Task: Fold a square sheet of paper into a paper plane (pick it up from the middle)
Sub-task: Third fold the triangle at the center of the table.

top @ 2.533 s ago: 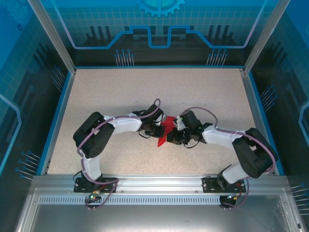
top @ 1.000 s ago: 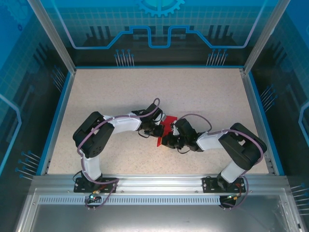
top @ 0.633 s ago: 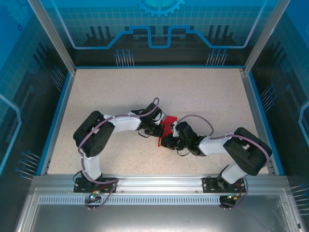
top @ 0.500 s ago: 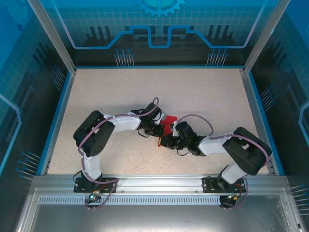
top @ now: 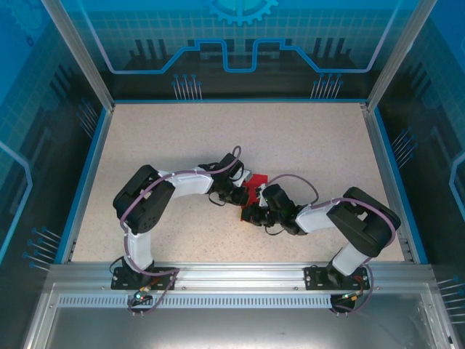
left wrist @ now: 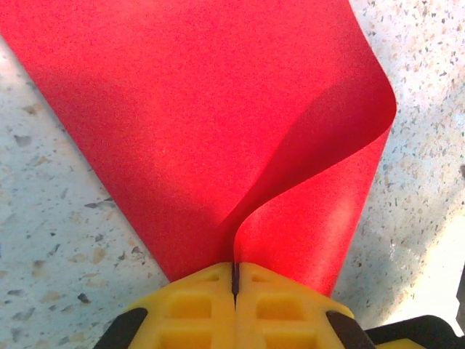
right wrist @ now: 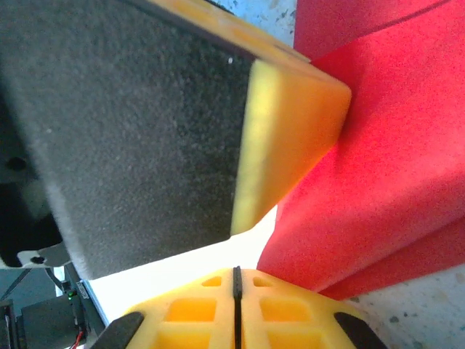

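Note:
The square sheet of paper (top: 255, 191) is bright red and lies partly folded at mid-table between both grippers. My left gripper (top: 239, 195) is shut on it: in the left wrist view its yellow jaws (left wrist: 235, 267) pinch the near edge of the sheet (left wrist: 196, 116), whose right flap curls up and over. My right gripper (top: 250, 213) sits just in front of the paper, and its jaws (right wrist: 235, 275) are shut with nothing between them. The red paper (right wrist: 385, 167) rises just right of them. The left gripper's finger (right wrist: 290, 116) looms close above.
The speckled beige table (top: 218, 138) has free room behind and to both sides of the arms. A raised blue rim (top: 98, 145) and glass walls enclose it. An aluminium rail (top: 232, 270) runs along the near edge.
The right gripper has slid left and nearer, from the paper's right side to its front edge, its elbow folding in. The left gripper stays shut on the paper, shifted slightly.

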Controlling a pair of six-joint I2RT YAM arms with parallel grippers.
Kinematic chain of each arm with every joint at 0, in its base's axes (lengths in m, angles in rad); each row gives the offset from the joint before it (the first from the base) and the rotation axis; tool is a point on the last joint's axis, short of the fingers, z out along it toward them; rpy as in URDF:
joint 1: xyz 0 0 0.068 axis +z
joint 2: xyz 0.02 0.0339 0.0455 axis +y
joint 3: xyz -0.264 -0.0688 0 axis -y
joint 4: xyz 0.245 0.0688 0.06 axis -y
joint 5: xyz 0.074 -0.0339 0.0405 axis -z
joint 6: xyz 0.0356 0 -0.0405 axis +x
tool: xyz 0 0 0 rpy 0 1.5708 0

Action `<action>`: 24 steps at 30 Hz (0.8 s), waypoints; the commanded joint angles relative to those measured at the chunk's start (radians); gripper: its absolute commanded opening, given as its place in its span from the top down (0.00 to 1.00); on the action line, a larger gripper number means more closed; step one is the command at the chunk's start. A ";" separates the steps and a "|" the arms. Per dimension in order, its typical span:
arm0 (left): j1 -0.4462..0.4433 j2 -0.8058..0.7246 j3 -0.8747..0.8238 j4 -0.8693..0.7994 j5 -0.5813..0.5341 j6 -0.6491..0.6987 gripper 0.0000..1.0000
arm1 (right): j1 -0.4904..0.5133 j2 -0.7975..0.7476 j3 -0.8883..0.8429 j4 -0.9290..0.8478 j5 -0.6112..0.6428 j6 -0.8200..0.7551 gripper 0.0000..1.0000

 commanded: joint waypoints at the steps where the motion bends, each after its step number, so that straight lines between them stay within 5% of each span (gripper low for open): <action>1: 0.005 0.058 0.001 -0.068 -0.012 0.044 1.00 | 0.022 0.026 -0.003 0.032 0.009 0.008 0.91; 15: 0.020 0.069 0.005 -0.076 0.002 0.059 1.00 | 0.022 -0.039 -0.003 -0.004 -0.011 -0.007 0.91; 24: 0.030 0.079 0.017 -0.089 0.009 0.065 1.00 | 0.023 0.077 0.009 0.009 -0.013 0.010 0.92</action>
